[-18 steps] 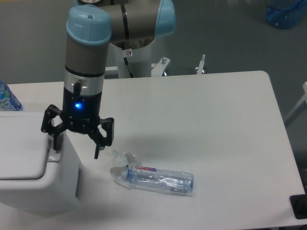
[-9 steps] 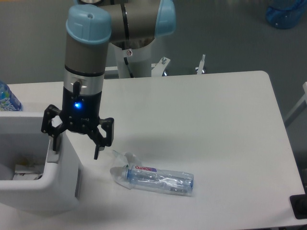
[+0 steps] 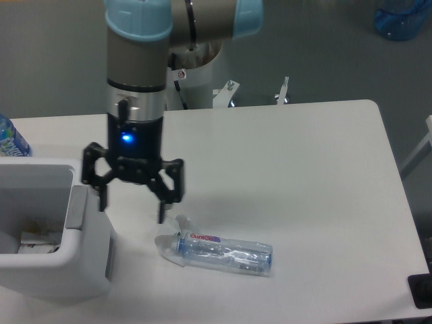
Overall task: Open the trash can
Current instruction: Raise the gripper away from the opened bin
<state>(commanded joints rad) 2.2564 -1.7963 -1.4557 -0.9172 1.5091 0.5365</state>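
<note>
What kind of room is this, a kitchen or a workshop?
Most likely a robotics lab: a robot arm with a gripper stands over a plain white table holding a trash can, a plastic bottle and a blue item.

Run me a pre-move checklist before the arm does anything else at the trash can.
1. Trash can lid open, inside visible: ok.
2. Gripper open, holding nothing: ok.
3. Gripper clear of the bin's grey push strip: cannot tell, one finger sits right beside it.
4. Plastic bottle lying on the table, apart from the fingers: ok.
5. Bin's contents identified: cannot tell, only pale scraps show.
</note>
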